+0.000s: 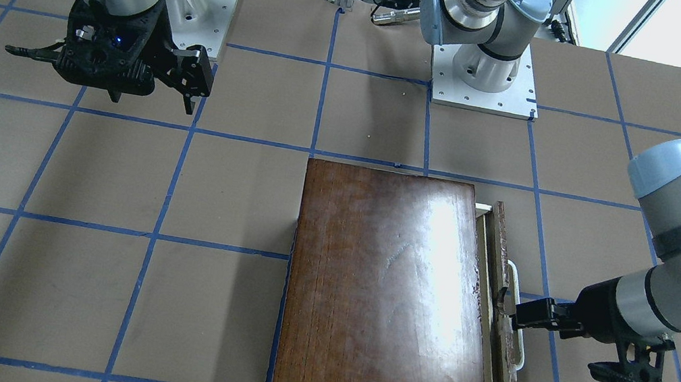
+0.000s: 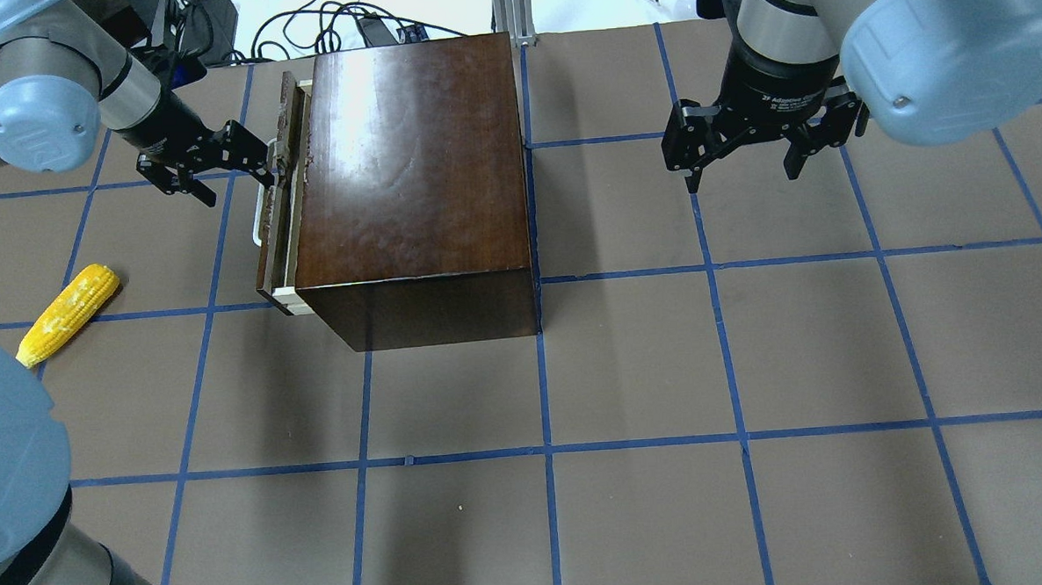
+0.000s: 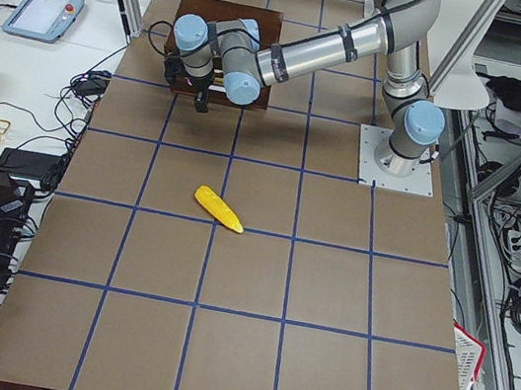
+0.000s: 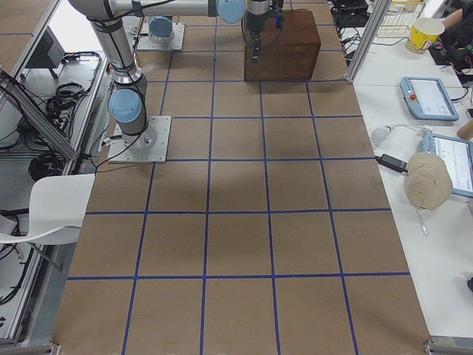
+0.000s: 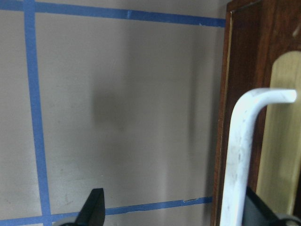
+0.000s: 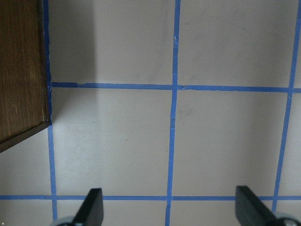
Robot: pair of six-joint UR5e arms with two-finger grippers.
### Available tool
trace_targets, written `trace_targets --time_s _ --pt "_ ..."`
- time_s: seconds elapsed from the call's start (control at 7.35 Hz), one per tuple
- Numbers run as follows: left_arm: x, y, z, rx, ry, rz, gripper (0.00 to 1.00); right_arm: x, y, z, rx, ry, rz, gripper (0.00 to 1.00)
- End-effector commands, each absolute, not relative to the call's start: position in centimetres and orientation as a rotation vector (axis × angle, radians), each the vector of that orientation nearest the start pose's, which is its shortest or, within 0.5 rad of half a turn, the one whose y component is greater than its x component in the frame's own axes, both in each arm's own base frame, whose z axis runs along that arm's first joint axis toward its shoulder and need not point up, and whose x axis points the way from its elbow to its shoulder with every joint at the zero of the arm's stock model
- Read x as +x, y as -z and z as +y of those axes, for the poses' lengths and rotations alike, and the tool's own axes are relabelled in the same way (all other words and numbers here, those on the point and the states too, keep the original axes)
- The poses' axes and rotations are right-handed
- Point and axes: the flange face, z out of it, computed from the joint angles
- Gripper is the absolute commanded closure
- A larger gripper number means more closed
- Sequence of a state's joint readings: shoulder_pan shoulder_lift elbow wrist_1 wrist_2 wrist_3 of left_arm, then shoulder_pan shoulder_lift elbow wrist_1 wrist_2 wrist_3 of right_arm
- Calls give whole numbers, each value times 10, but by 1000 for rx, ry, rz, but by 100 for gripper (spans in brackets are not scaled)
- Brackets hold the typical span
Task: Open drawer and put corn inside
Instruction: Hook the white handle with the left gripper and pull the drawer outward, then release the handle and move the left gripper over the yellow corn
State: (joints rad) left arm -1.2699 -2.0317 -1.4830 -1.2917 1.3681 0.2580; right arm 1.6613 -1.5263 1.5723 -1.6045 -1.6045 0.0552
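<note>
Taped-grid table (image 2: 630, 367), broad bare room right of glossy dark-wood box (image 2: 409, 157); chipped drawer (image 2: 277, 250) ajar by a narrow slit; tapered yellow corn (image 2: 69, 314) well left of it; left gripper (image 2: 239, 182) spread, one finger at white bar handle (image 2: 259, 218); right gripper (image 2: 742, 180) spread, aloft

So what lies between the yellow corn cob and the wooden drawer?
Only bare brown table crossed by blue tape, per the overhead view, separates yellow toy corn cob from pale-wood drawer.
</note>
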Motion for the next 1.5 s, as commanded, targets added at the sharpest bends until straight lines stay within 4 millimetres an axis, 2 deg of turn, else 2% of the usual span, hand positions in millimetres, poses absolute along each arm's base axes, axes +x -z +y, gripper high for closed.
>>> trace_targets --time_s 0.0,0.41,0.68,1.09,1.22,1.36 --pt "75 -292 -659 -163 -24 3359 0 175 -468 -495 -56 -16 3176 0" --pt "95 -293 -656 -210 -14 3349 0 175 -468 -495 -56 -16 3176 0" --pt "98 -295 -656 -208 -6 3350 0 175 -468 -495 -56 -16 3176 0" --pt "97 -326 -652 -200 55 3334 0 175 -468 -495 -56 -16 3176 0" --pt "106 -335 -647 -210 60 3330 0 175 -468 -495 -56 -16 3176 0" --pt "128 -333 -638 -94 60 3327 0 175 -468 -495 -56 -16 3176 0"
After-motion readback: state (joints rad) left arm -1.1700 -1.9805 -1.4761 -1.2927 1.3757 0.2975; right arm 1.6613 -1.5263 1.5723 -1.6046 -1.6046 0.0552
